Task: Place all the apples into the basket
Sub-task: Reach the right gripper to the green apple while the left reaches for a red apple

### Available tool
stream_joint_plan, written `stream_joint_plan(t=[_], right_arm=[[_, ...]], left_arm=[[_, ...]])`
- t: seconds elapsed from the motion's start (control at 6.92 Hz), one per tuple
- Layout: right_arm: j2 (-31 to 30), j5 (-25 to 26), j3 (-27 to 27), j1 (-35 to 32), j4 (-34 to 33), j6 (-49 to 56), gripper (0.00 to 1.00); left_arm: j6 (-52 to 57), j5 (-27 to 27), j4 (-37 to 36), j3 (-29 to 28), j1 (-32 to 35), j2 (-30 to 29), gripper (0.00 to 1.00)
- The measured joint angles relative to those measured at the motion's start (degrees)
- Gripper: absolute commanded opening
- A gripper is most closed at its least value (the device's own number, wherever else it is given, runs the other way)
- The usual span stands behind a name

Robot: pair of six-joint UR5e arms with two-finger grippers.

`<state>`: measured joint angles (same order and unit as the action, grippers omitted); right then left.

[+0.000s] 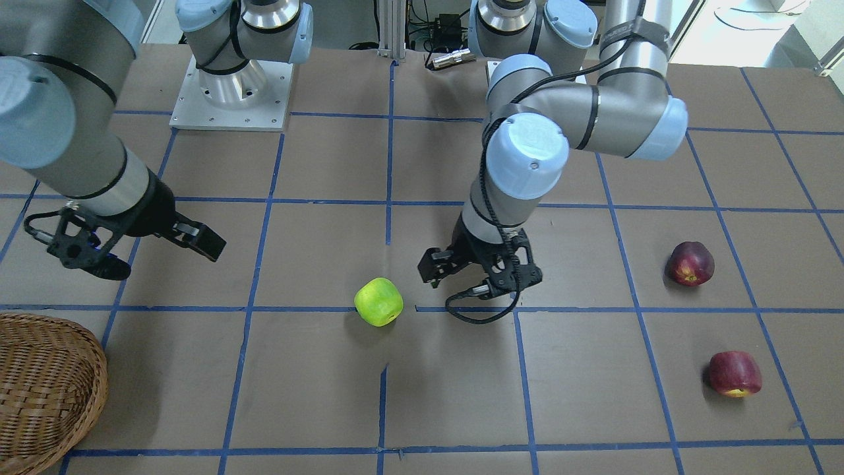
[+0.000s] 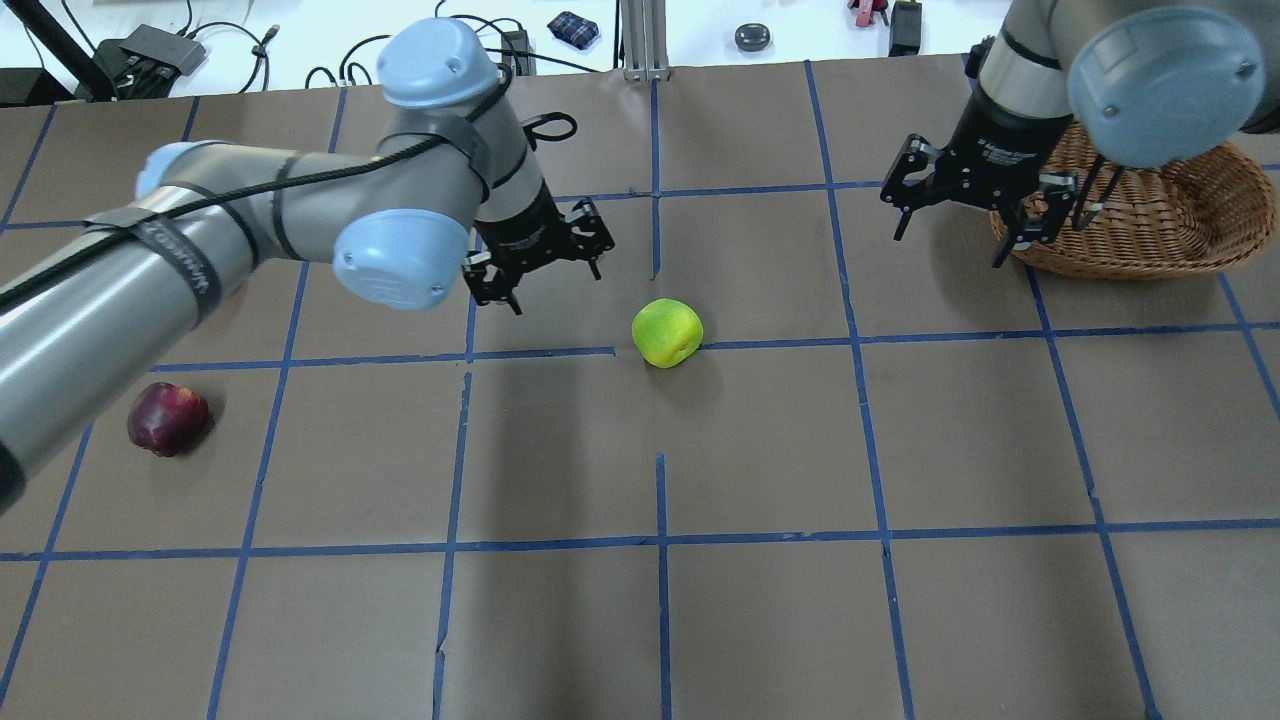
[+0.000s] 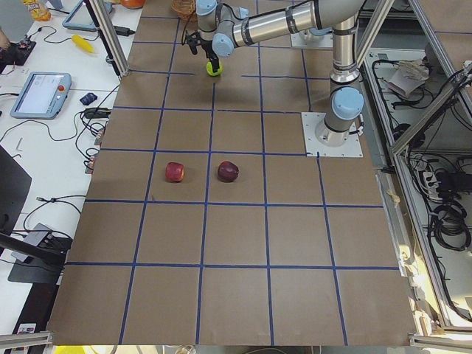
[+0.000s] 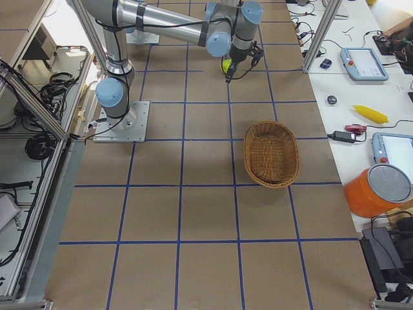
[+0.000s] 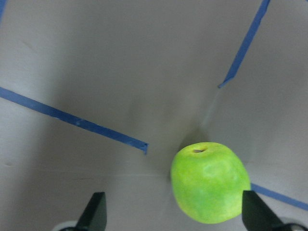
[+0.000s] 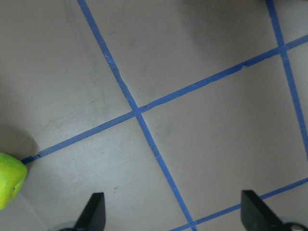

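Note:
The lime-green apple (image 2: 667, 332) lies near the table's middle, beside a blue tape line. My left gripper (image 2: 555, 285) is open and empty and hovers just beside it. In the left wrist view the green apple (image 5: 210, 182) sits on the table between the two fingertips, closer to the right one. Two dark red apples (image 1: 690, 262) (image 1: 735, 373) lie on my left side of the table; only one (image 2: 167, 418) shows in the overhead view. The wicker basket (image 2: 1150, 215) stands at the far right, with nothing seen inside it. My right gripper (image 2: 950, 245) is open and empty next to the basket's edge.
The brown table is marked into squares by blue tape. Both arm bases (image 1: 231, 92) stand at the robot's edge. Beyond the far edge are cables and small items (image 2: 750, 38). A side bench holds tablets and an orange container (image 4: 377, 190).

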<state>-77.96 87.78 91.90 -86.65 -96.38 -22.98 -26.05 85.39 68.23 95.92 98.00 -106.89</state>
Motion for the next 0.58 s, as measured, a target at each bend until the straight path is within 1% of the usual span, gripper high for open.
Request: stream_joint_plan(t=[0.29,0.58], right_arm=[[3.7,-1.6,1.6,-7.7,-7.3,-15.5,1.00],[8.8,-2.9,1.4,-14.4,-14.7,-27.0,1.00]], left_arm=[[19.5,7.3,7.0,0.8,-8.7,4.9,1.00],[43.6,11.3,8.8,3.4,-19.6,7.9,1.00]])
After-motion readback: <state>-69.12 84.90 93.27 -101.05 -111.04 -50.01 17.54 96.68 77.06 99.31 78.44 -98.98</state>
